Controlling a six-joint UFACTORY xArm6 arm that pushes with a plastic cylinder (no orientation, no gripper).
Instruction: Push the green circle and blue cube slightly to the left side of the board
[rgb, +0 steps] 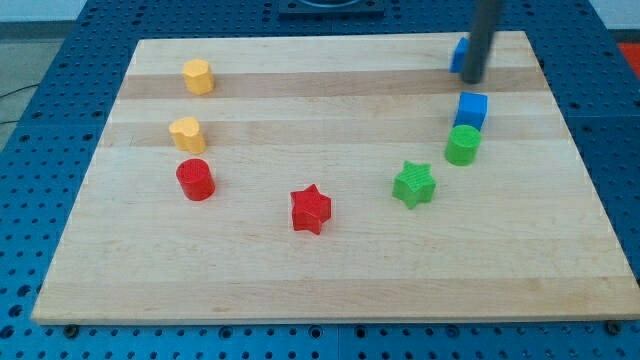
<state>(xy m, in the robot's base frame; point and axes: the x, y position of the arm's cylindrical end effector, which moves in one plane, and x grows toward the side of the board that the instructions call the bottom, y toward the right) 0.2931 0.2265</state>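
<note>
**Tip moving, just above the blue cube in the view, near the board's top right**

I see my tip (472, 80) moving low over the wooden board (330, 280) close to its top right corner. There is no claw on this rig to open or close — just the dark rod, and it grips nothing. Partly hidden behind the rod, touching or nearly touching it on its left, sits a second blue block (459, 54); I cannot make out its shape.

Just below my tip, apart from it, stands the blue cube (472, 109). Directly under that, touching or almost touching it, is the green circle (462, 145). Both lie toward the view's right side of the board.

Further down and left of my tip is the green star (413, 185), near the green circle. The red star (310, 209) lies further left still — lower again. Far to my tip's left are the red cylinder (195, 179), a yellow heart-like block (186, 134) and a yellow hexagonal block (198, 76).
</note>
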